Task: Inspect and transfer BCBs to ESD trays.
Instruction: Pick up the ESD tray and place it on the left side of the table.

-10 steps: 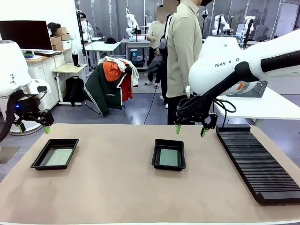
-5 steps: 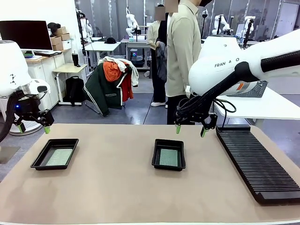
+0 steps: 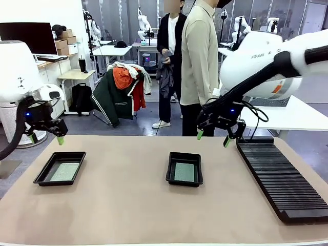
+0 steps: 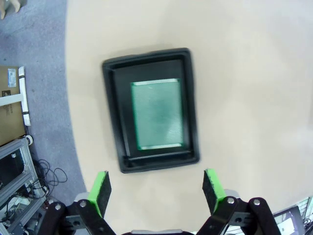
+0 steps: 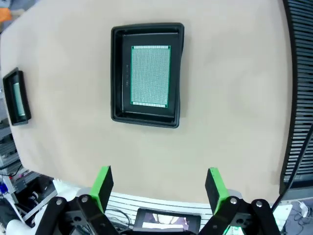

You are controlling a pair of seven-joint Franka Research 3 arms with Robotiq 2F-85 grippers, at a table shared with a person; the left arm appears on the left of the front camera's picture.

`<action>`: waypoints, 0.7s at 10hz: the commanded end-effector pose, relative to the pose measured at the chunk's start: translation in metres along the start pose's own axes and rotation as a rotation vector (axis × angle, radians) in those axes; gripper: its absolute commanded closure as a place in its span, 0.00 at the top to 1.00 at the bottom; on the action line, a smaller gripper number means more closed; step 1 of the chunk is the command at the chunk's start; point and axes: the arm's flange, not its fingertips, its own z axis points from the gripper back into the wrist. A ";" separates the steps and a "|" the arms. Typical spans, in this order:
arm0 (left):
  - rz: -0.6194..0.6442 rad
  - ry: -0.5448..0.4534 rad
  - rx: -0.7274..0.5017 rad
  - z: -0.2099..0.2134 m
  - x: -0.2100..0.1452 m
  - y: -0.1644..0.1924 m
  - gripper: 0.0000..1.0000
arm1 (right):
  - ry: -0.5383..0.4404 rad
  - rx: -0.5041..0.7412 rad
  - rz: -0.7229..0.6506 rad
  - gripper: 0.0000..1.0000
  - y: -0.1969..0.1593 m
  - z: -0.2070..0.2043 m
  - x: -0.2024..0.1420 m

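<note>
Two BCBs [image 3: 64,171] [image 3: 184,171] lie in my ESD trays [image 3: 46,175] [image 3: 170,174], both pincers [image 3: 47,138] [image 3: 213,138] gaping empty above at twelve o'clock, so transfer looks done; next, I judge, withdrawal.

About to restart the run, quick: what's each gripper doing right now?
Left gripper: open, holding nothing.
Right gripper: open, holding nothing.

Slotted rack [image 3: 284,177] cut off by the front view's right edge, second ESD tray [image 5: 16,98] just inside the right wrist view's left edge, its BCB [image 5: 17,97] too small to read, left arm [image 3: 15,77] running off frame.
</note>
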 end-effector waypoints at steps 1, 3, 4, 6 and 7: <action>-0.005 0.023 -0.021 0.009 -0.004 -0.041 1.00 | -0.009 0.088 0.005 1.00 -0.033 0.000 -0.004; -0.022 0.031 -0.028 0.008 -0.002 -0.098 1.00 | -0.030 0.148 -0.003 1.00 -0.066 0.003 -0.001; -0.036 0.037 -0.038 0.008 0.003 -0.122 1.00 | -0.027 0.173 -0.013 1.00 -0.080 0.000 0.002; -0.050 0.034 -0.055 0.006 0.006 -0.171 1.00 | -0.024 0.232 -0.017 1.00 -0.110 -0.005 0.012; -0.064 0.036 -0.056 0.005 0.008 -0.196 1.00 | -0.022 0.264 -0.014 1.00 -0.126 -0.008 0.014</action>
